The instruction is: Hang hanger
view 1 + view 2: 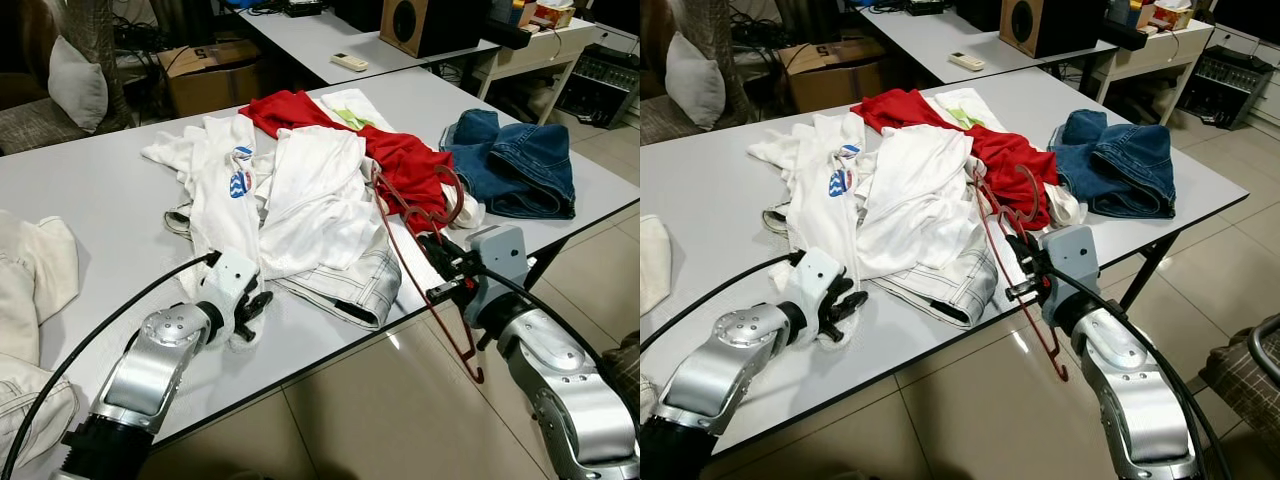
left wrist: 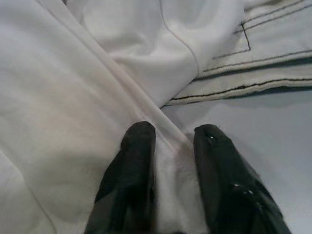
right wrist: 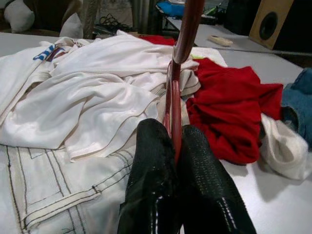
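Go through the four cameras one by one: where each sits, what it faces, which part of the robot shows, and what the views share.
Left eye: on the head, looking down at the table of clothes; both silver arms show.
Right eye: beside it, same scene.
Left wrist: along the left gripper, open over white shirt.
Right wrist: along the right gripper, shut on the red hanger.
Shared: hanger and white shirt appear in the eye views too.

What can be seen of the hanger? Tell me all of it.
The hanger is dark red, thin and glossy, probably plastic. The right hand is shut on one of its bars near the table's front edge. Its hook end lies over the red garment; its far corner hangs past the edge, tilted toward the floor.
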